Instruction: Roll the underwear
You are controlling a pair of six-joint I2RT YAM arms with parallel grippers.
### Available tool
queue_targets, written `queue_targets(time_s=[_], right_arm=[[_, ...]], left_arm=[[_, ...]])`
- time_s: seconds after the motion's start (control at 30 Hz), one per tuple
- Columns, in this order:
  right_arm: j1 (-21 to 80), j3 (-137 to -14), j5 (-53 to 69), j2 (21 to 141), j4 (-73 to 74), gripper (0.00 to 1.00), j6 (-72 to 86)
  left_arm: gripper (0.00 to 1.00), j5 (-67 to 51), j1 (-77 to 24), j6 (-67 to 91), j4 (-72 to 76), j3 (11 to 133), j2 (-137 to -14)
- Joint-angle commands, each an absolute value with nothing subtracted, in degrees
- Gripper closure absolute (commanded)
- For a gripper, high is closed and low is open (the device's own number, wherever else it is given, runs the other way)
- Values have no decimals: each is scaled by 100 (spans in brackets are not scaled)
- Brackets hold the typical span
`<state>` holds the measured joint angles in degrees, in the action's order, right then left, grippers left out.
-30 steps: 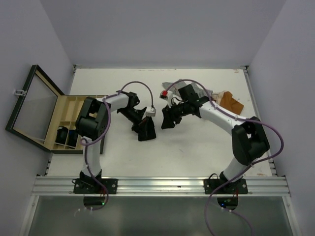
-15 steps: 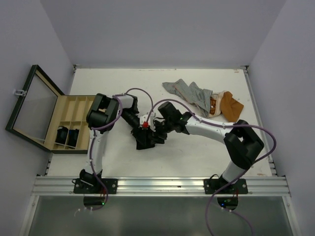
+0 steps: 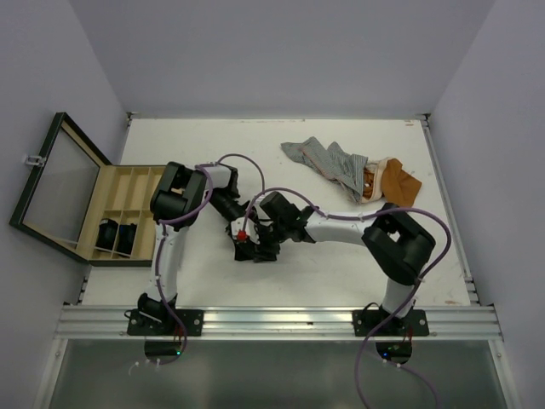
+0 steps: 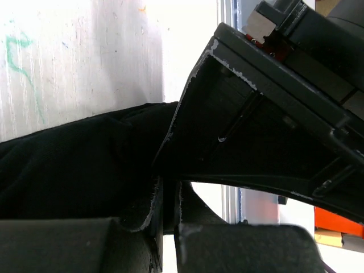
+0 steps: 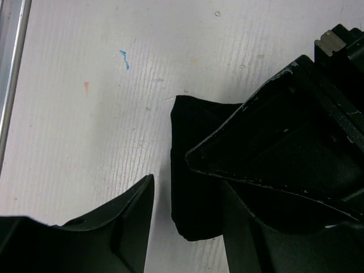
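- No readable text, label, brand or number shows in any view.
- A green scribble (image 4: 21,60) on the table (image 4: 91,51) forms no legible character.
- A blue mark (image 5: 124,59) and an orange dot (image 5: 86,86) on the table are not letters either.

The black underwear (image 3: 253,248) at the table's centre is showing plain black. At two o'clock, the striped underwear (image 3: 328,160) is showing grey-and-white stripes, and the orange-brown underwear (image 3: 400,181) is glowing rust. At nine o'clock, the compartmented box (image 3: 136,181) is showing tan wood. The white table (image 3: 341,260) is bearing a blue mark (image 5: 125,59).
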<state>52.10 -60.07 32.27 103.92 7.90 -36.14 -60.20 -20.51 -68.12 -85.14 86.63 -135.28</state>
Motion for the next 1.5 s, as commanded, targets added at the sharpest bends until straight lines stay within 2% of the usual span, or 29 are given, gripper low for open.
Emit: queue_targets(time_s=[0.0, 0.1, 0.2, 0.23, 0.33, 0.43, 0.57, 0.87, 1.0, 1.1, 1.27, 1.37, 1.47], right_arm=[[5229, -6047, 2927, 10678, 563, 49, -3709], [5229, -5994, 2769, 10723, 545, 51, -3788], [5221, -5994, 2742, 10731, 659, 75, -3841], [5221, -6003, 2768, 10714, 720, 88, -3867], [5221, -6020, 2786, 10749, 957, 100, -3850], [5229, -6126, 2829, 10880, 1405, 100, -3779], [5229, -6222, 2979, 11056, 1914, 100, -3578], [5010, -6793, 3883, 11601, 2776, 100, -2471], [4747, -7180, 4524, 12136, 3058, 100, -1804], [4466, -7487, 4999, 12470, 3163, 100, -1382], [3929, -8068, 5694, 13271, 3104, 100, -592], [3771, -8138, 5889, 13455, 2979, 100, -360], [3771, -8332, 5801, 13613, 3251, 100, -431]], left_arm=[[94, -4711, -1978, -7154, -7330, 8552, -13825], [94, -4693, -1978, -7154, -7277, 8473, -13808], [93, -4754, -1960, -7154, -7260, 8446, -13773], [93, -4781, -1934, -7172, -7268, 8446, -13746], [92, -4930, -1846, -7207, -7303, 8507, -13562], [87, -5036, -1750, -7233, -7365, 8587, -13220], [68, -5220, -1547, -7242, -7435, 8832, -12614], [55, -5818, -388, -7146, -7296, 9141, -10964], [54, -5549, 209, -6839, -6401, 8247, -9610], [52, -4951, 264, -6452, -5198, 6807, -8151], [50, -4080, -341, -6162, -4018, 4880, -6192], [44, -3298, -1307, -6039, -3342, 4012, -5374], [43, -2577, -2300, -5906, -2892, 3648, -5203]])
